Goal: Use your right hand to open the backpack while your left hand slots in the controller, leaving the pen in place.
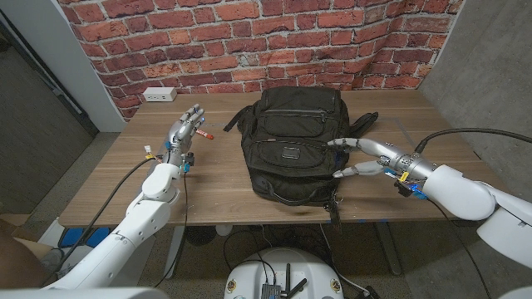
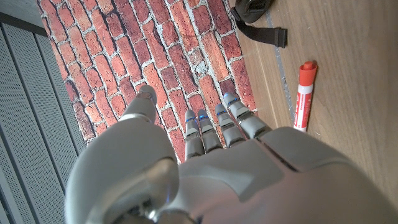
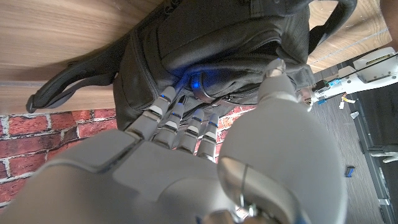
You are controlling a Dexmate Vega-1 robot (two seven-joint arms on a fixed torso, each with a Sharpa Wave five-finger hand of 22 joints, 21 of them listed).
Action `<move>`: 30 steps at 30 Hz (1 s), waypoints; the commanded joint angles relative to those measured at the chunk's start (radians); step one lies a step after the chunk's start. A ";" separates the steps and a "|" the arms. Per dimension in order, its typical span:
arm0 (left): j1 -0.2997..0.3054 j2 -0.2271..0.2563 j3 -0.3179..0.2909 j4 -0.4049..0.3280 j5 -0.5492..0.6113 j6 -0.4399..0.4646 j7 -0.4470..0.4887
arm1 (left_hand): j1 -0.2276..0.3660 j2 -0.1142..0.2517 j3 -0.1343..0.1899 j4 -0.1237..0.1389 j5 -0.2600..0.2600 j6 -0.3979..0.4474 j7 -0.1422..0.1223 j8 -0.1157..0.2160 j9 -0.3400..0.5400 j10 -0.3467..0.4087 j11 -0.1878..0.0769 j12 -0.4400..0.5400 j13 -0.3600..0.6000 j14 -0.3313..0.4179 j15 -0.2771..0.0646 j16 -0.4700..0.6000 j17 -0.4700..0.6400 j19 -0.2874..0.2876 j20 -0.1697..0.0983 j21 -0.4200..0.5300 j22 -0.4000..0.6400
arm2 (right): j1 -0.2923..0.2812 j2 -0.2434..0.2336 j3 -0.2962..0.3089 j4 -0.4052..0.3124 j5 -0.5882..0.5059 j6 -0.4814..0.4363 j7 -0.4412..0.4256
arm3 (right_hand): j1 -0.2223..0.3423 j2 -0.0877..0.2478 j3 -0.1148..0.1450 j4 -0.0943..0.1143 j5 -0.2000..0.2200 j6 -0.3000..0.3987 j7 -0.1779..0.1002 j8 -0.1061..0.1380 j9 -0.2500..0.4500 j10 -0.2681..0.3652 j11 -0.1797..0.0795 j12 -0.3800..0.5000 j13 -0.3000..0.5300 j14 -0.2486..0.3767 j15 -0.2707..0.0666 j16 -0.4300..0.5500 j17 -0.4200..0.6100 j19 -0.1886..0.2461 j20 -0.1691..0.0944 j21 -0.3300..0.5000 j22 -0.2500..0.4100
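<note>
Right robot hand [image 1: 366,158] is seen spread against the backpack [image 1: 291,145] at mid-surface, grasping nothing; left robot hand [image 1: 184,131] is held released beside the pen [image 1: 203,134].

We see our left arm [image 1: 125,228] coming up from the lower left corner, white-shelled, with the forearm stretched forward over the table. Our left hand [image 1: 184,131] stands raised at its end, fingers [image 2: 233,121] held close together and reaching forward, gripping nothing. Our right arm [image 1: 478,199] enters from the lower right and bends inward across the table. Our right hand [image 1: 366,158] points toward the middle, with its fingers [image 3: 180,121] spread apart from the thumb [image 3: 273,78], and nothing is plainly held between them.
</note>
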State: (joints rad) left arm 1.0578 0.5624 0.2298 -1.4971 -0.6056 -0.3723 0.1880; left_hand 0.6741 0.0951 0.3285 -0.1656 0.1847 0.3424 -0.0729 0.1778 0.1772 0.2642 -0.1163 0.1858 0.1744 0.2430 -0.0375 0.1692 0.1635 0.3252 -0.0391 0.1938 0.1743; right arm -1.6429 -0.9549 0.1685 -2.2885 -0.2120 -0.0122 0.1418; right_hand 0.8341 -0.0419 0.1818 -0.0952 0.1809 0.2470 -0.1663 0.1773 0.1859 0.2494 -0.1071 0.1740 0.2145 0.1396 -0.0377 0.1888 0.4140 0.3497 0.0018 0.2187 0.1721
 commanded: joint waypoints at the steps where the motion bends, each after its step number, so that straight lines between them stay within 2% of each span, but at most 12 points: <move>1: 0.002 0.010 -0.008 -0.013 0.003 0.002 0.007 | 0.000 0.009 0.006 0.002 -0.001 0.001 0.003 0.004 0.002 -0.003 0.004 0.002 0.002 -0.003 -0.072 0.000 -0.001 -0.005 -0.097 0.001 0.001 | 0.010 0.042 0.022 0.028 0.025 0.045 0.009 | -0.025 0.008 -0.001 0.014 0.005 -0.002 0.013 0.008 0.001 -0.002 0.013 0.007 0.000 -0.006 0.001 0.007 -0.001 -0.004 0.004 -0.003 0.001; 5: 0.000 0.010 -0.010 -0.011 0.002 0.003 0.009 | -0.001 0.008 0.006 0.002 -0.001 0.000 0.003 0.004 0.002 -0.003 0.005 0.002 0.002 -0.003 -0.072 0.001 -0.001 -0.007 -0.097 0.000 0.001 | 0.008 0.068 0.028 0.033 0.036 0.052 -0.006 | -0.051 0.015 -0.006 0.025 0.006 -0.008 0.018 0.008 0.001 -0.003 0.017 0.009 -0.003 -0.009 0.003 0.009 -0.004 -0.006 0.007 -0.006 0.001; 18: -0.022 0.015 0.000 0.002 0.001 0.012 -0.016 | -0.006 0.007 0.005 0.002 -0.002 -0.014 0.005 0.001 0.002 -0.019 0.010 -0.002 0.002 -0.021 -0.067 -0.002 -0.001 -0.030 -0.098 -0.007 0.000 | 0.034 0.094 0.015 0.049 0.003 0.037 -0.052 | -0.095 0.028 -0.013 0.044 0.007 -0.013 0.027 0.009 0.001 -0.004 0.028 0.012 -0.007 -0.006 0.007 0.013 -0.009 -0.001 0.009 -0.009 0.001; 25: -0.033 0.021 0.007 0.012 0.002 0.016 -0.031 | -0.013 0.006 0.003 0.004 -0.002 -0.027 0.006 -0.001 0.001 -0.032 0.013 -0.004 0.002 -0.042 -0.059 -0.004 0.000 -0.066 -0.102 -0.016 -0.001 | 0.039 0.113 0.005 0.059 -0.006 0.036 -0.095 | -0.133 0.042 -0.019 0.059 0.008 -0.033 0.039 0.005 0.000 -0.008 0.038 0.013 -0.011 0.004 0.009 0.020 -0.015 0.010 0.006 -0.009 0.001; 27: -0.033 0.021 0.006 0.012 0.005 0.016 -0.025 | -0.015 0.006 0.002 0.004 -0.002 -0.032 0.006 -0.002 0.001 -0.036 0.010 -0.004 0.002 -0.046 -0.058 -0.004 0.000 -0.073 -0.100 -0.017 -0.002 | 0.046 0.130 -0.003 0.071 -0.004 0.044 -0.120 | -0.154 0.054 -0.020 0.068 0.010 -0.043 0.038 0.004 0.000 -0.008 0.040 0.014 -0.013 0.013 0.009 0.024 -0.018 0.029 -0.004 -0.004 0.001; 30: -0.032 0.024 0.005 0.014 0.007 0.013 -0.027 | -0.020 0.004 0.000 0.005 -0.003 -0.040 0.005 -0.003 0.001 -0.044 0.014 -0.006 0.001 -0.058 -0.058 -0.005 0.000 -0.084 -0.103 -0.018 -0.002 | 0.051 0.138 -0.010 0.077 -0.004 0.042 -0.139 | -0.164 0.057 -0.022 0.070 0.010 -0.051 0.040 0.003 -0.001 -0.008 0.042 0.015 -0.014 0.018 0.009 0.026 -0.021 0.040 -0.008 -0.002 0.000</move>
State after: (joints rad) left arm 1.0346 0.5794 0.2306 -1.4931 -0.6029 -0.3597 0.1706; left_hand 0.6647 0.1041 0.3285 -0.1656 0.1847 0.3099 -0.0655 0.1778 0.1772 0.2283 -0.1017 0.1807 0.1744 0.1919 -0.0376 0.1692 0.1635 0.2498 -0.0398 0.1784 0.1721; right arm -1.6098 -0.8548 0.1803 -2.2371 -0.2085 0.0271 0.0696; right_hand 0.6851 0.0098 0.1597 -0.0328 0.1854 0.2039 -0.1275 0.1812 0.1861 0.2392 -0.0707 0.1818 0.1997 0.1458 -0.0284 0.2042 0.3940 0.3754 -0.0056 0.2108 0.1723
